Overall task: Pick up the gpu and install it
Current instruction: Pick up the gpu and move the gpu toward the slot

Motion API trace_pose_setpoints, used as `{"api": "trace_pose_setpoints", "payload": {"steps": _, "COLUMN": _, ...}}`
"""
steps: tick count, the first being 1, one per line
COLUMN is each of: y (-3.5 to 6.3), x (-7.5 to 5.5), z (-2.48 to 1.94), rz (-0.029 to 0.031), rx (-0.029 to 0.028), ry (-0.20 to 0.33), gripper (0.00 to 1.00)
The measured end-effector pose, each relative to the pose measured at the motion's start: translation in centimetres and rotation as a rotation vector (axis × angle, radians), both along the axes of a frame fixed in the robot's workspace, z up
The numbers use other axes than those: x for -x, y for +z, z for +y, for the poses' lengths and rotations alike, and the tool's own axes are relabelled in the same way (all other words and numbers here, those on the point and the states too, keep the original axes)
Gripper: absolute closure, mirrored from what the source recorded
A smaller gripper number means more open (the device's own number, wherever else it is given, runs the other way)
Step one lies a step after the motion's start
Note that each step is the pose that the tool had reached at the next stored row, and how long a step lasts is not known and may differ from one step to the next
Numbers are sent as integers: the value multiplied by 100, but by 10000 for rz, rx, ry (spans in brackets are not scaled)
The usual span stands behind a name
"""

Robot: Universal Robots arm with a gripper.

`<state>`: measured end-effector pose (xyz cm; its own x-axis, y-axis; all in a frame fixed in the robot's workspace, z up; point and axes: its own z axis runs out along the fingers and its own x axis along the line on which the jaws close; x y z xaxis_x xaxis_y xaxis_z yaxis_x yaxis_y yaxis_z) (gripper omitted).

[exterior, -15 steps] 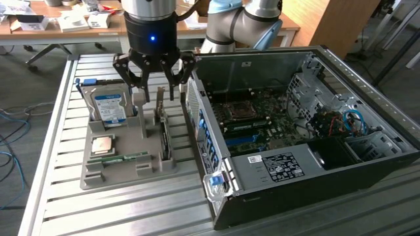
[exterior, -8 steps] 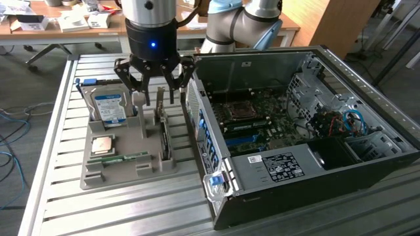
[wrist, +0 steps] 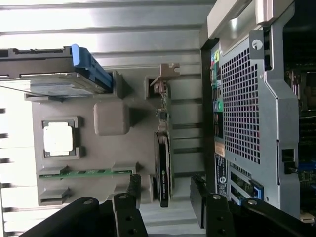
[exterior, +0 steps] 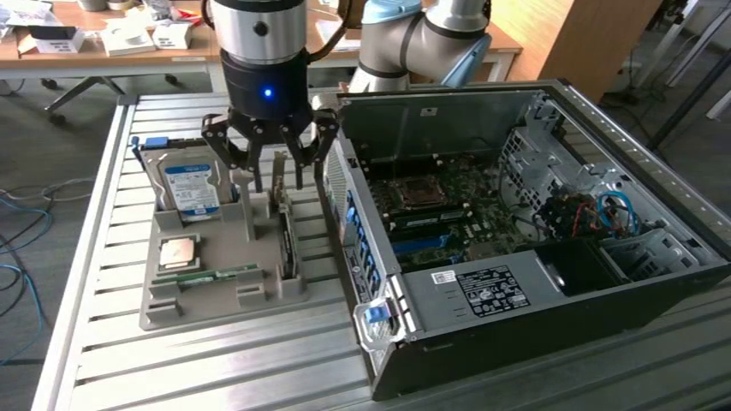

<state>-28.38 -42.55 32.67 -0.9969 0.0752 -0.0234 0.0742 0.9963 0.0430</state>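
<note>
So far nothing is lifted. My tool (exterior: 280, 181) hangs released, jaws wide, just above the gpu (exterior: 284, 235). The card stands on edge in its slot on the side of the gray tray (exterior: 217, 312) nearest the computer case (exterior: 537, 257). Gripping, carrying and seating it are all left, I judge. The wrist view shows my fingers (wrist: 132, 190) flanking the card's end without touching it. The exterior view shows the open motherboard (exterior: 440, 201) beyond the tray.
</note>
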Motion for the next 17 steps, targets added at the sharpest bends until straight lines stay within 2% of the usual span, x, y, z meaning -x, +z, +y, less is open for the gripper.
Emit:
{"api": "trace_pose_setpoints", "payload": {"steps": 11, "y": -190, "x": 0, "z": 0, "rz": 0, "rx": 0, "ry": 0, "gripper": 47}}
{"api": "trace_pose_setpoints", "payload": {"steps": 17, "y": -220, "x": 0, "z": 0, "rz": -1, "rx": -1, "ry": -1, "gripper": 47}}
